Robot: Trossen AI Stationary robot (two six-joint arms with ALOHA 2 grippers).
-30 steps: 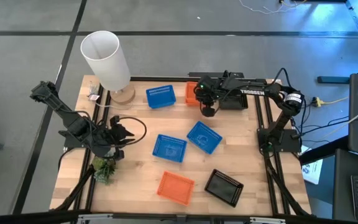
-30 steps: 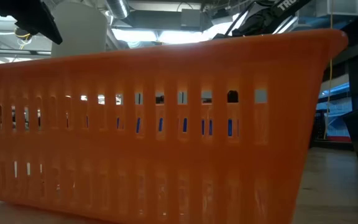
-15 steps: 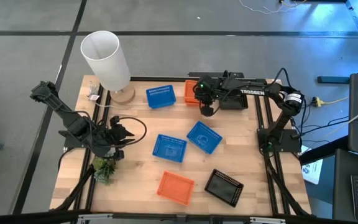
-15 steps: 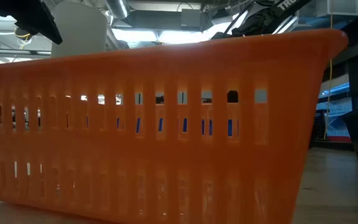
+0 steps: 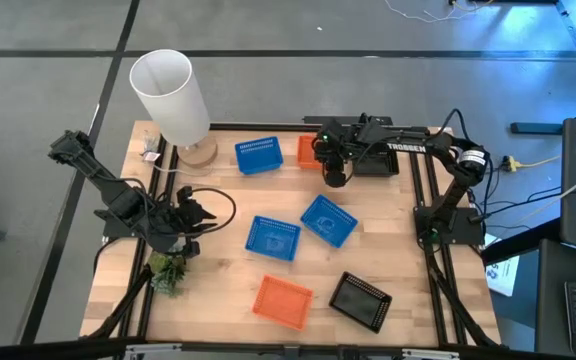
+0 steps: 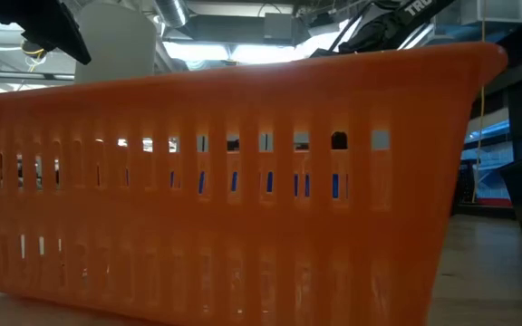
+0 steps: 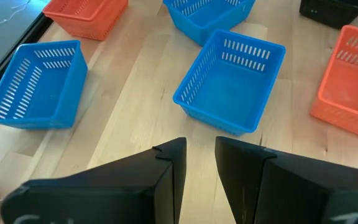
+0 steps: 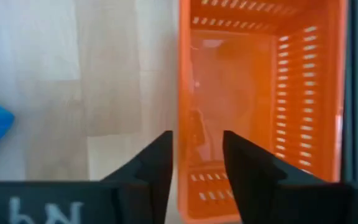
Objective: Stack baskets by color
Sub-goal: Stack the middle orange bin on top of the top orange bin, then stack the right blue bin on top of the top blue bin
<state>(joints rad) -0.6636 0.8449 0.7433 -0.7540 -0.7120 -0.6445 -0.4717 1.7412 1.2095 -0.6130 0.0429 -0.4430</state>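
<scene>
An orange basket (image 5: pixel 307 151) (image 8: pixel 260 93) sits at the table's far edge. My right gripper (image 5: pixel 336 177) (image 8: pixel 197 142) hangs open over it, pointing steeply down, one finger on either side of a long side wall. Three blue baskets rest on the wood: one far (image 5: pixel 259 155) and two mid-table (image 5: pixel 273 238) (image 5: pixel 329 220). A second orange basket (image 5: pixel 282 301) (image 6: pixel 243 199) and a black basket (image 5: pixel 359 300) lie near the front edge. My left gripper (image 5: pixel 196 213) (image 7: pixel 201 146) waits open at the left, with nothing between its fingers. My right gripper straddles the orange basket's long side wall (image 8: pixel 185 118) from above, with one finger inside the basket and one outside. The jaws stand apart, and I cannot tell whether either finger touches the wall. The basket rests flat on the table.
A tall white cylinder (image 5: pixel 171 95) stands at the far left corner. A small green plant (image 5: pixel 168 271) sits at the left, near my left arm. Dark gear and cables (image 5: pixel 388 155) lie at the far right. Bare wood shows between the baskets.
</scene>
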